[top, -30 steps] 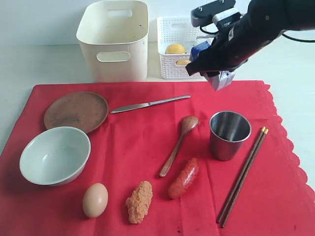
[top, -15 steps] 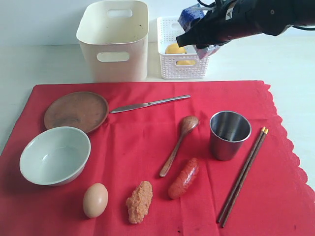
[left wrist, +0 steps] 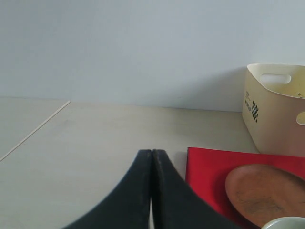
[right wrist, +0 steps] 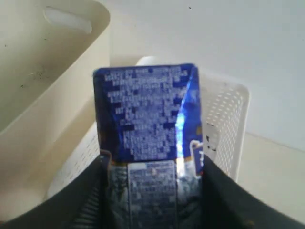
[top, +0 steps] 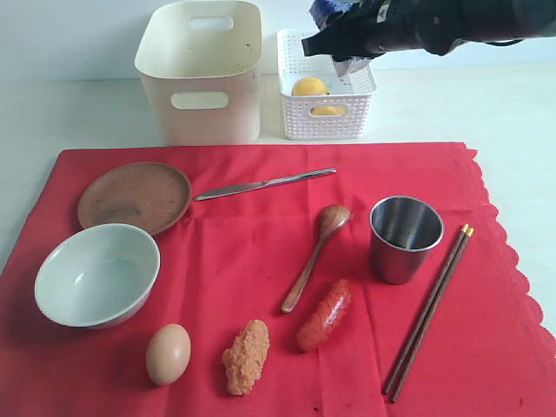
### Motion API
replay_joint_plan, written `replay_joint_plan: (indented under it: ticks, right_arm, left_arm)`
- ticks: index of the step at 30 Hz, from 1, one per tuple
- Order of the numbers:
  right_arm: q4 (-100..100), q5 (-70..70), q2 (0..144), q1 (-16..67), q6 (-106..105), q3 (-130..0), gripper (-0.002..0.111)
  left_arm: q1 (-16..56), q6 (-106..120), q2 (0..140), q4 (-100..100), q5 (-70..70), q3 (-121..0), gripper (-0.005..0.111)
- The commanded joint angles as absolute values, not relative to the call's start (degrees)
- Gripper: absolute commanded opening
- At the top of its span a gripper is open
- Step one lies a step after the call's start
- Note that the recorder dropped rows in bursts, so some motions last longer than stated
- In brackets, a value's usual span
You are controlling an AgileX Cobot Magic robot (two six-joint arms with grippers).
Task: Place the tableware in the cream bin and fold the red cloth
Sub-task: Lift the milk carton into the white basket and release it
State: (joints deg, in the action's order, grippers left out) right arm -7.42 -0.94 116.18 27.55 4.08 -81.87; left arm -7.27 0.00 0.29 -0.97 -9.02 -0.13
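The red cloth lies flat on the table. On it are a brown plate, a pale bowl, a steel knife, a wooden spoon, a steel cup and dark chopsticks. The cream bin stands behind the cloth. My right gripper hangs over the white basket, shut on a blue milk carton. My left gripper is shut on nothing, well above bare table beside the cloth's corner and the plate.
A white lattice basket right of the bin holds a lemon. An egg, an orange crumbly food piece and a sausage lie along the cloth's front part.
My right arm has carried the milk carton up and to the left, from above the cloth's back edge to over the white basket. Everything on the cloth stays where it was.
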Motion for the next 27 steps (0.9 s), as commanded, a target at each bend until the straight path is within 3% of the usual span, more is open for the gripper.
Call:
replay_joint_plan:
  ticks: [1, 10, 13, 16, 25, 27]
  right_arm:
    - [-7.44, 0.71, 121.56, 26.52, 6.18, -88.76, 0.000]
    - [-7.54, 2.03, 129.51, 26.37, 6.06, -95.40, 0.000]
    - [-7.54, 3.24, 130.55, 26.37, 6.06, -96.15, 0.007]
    - [-7.54, 3.67, 131.22, 26.37, 6.06, -96.41, 0.019]
    - [-7.51, 3.84, 132.60, 26.27, 4.59, -96.41, 0.090]
    - [-7.51, 2.80, 131.76, 26.20, 4.49, -96.41, 0.097]
  left_arm:
    - [-7.39, -0.40, 0.00, -0.62, -8.87, 0.00, 0.001]
    - [-7.39, -0.40, 0.00, -0.62, -8.87, 0.00, 0.001]
    - [-7.39, -0.40, 0.00, -0.62, -8.87, 0.00, 0.001]
    - [-7.39, -0.40, 0.00, -0.62, -8.87, 0.00, 0.001]
    - [-7.39, -0.40, 0.00, -0.62, -8.87, 0.00, 0.001]
    - [-7.39, -0.40, 0.00, -0.62, -8.87, 0.00, 0.001]
